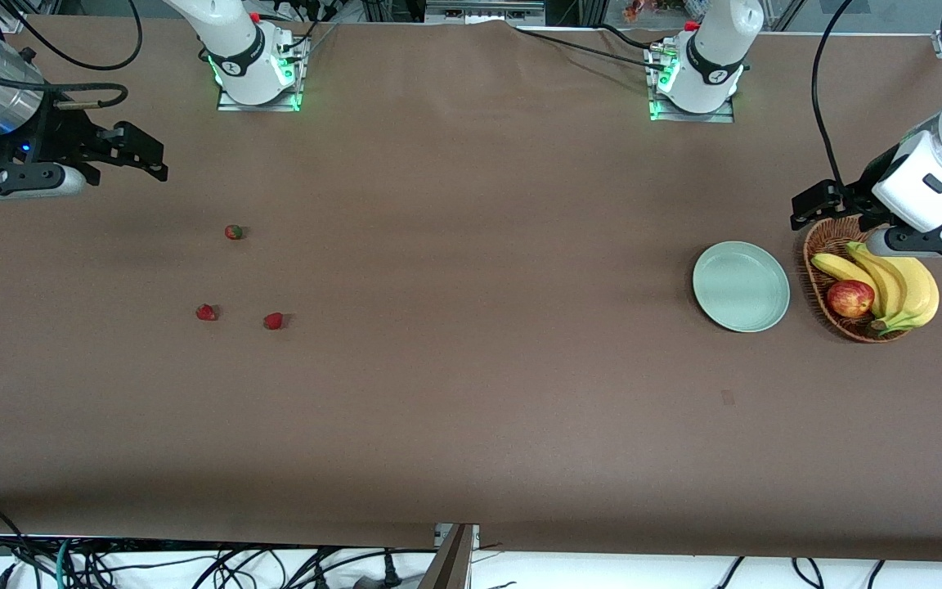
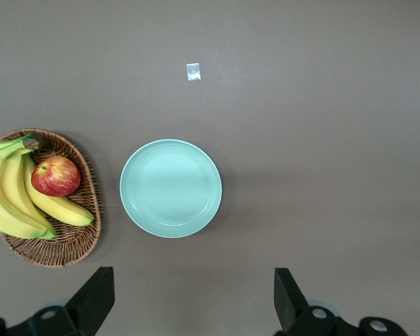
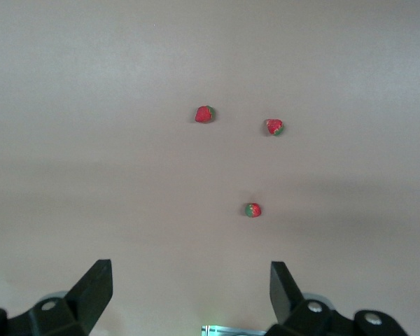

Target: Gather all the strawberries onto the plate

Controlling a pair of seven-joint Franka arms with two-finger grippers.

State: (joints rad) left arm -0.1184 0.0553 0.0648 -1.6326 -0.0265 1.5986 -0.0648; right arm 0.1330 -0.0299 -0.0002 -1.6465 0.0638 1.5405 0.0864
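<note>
— What does each wrist view catch?
— Right gripper (image 3: 185, 294), wide open, sees three strawberries (image 3: 204, 114); left gripper (image 2: 192, 297), open too, sees the plate (image 2: 171, 187) beside the basket (image 2: 73, 241), well apart from the berries.

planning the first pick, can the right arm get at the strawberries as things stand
Probably yes. The right end effector hangs open at that end of the table, the three strawberries lie apart on bare cloth, and nothing stands between.
</note>
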